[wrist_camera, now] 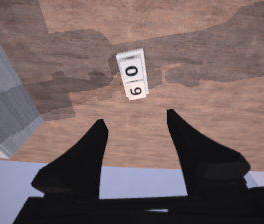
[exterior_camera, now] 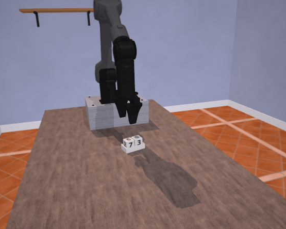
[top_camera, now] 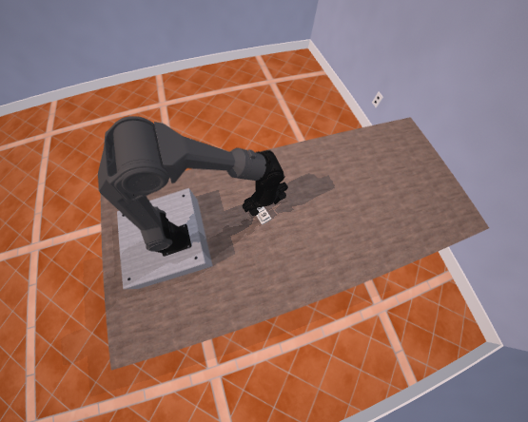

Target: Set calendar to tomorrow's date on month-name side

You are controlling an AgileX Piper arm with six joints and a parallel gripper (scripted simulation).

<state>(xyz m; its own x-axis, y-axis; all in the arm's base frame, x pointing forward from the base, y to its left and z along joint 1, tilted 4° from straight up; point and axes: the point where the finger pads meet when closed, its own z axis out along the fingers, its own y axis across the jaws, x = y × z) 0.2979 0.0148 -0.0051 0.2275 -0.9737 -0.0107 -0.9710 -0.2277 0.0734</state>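
The white calendar tray point(exterior_camera: 133, 149) lies flat on the wooden table point(exterior_camera: 93, 185) point(top_camera: 362, 200) and shows small in the top view point(top_camera: 264, 217). Two white cubes stand in it side by side. In the exterior view the left cube point(exterior_camera: 129, 143) faces me with a 7 and the right cube point(exterior_camera: 138, 141) with a 3, both upright. In the wrist view one cube top point(wrist_camera: 132, 70) reads 0 and the other cube top point(wrist_camera: 136, 90) reads 6 or 9. My gripper point(exterior_camera: 127, 117) point(wrist_camera: 135, 121) point(top_camera: 256, 205) is open and empty, hanging clear above and behind the cubes.
The arm's grey base block point(exterior_camera: 103, 116) point(top_camera: 172, 266) point(wrist_camera: 3, 115) stands at the table's far end, just behind the tray. A wooden shelf point(exterior_camera: 54, 10) hangs on the back wall. The table ends over a tiled floor point(top_camera: 53, 119) on all sides.
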